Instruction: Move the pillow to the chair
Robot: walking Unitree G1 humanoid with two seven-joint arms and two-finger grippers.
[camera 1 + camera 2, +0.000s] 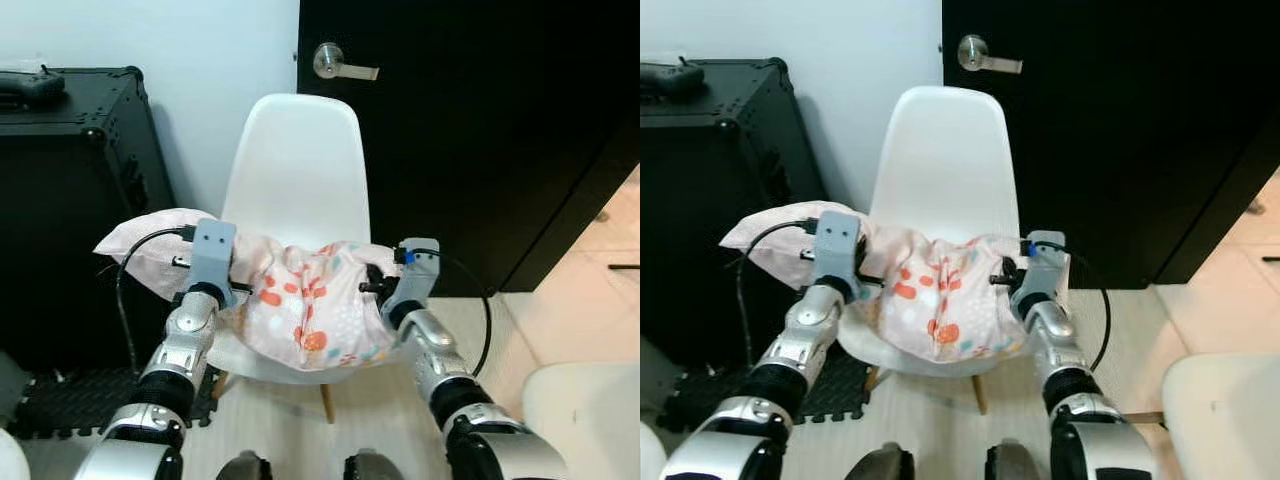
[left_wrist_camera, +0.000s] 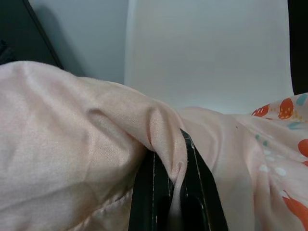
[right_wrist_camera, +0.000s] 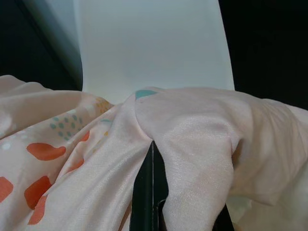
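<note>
A pale pink pillow with orange and teal spots sags over the seat of a white shell chair. My left gripper is shut on the pillow's left part, pinching a fold of fabric between its black fingers. My right gripper is shut on the pillow's right edge, with cloth draped over its fingers. The pillow's left corner sticks out past the chair toward the black case. Both grippers sit just above the seat.
A large black case stands close on the left, with a black mat on the floor before it. Behind the chair is a black door with a silver lever handle. A white object sits at lower right.
</note>
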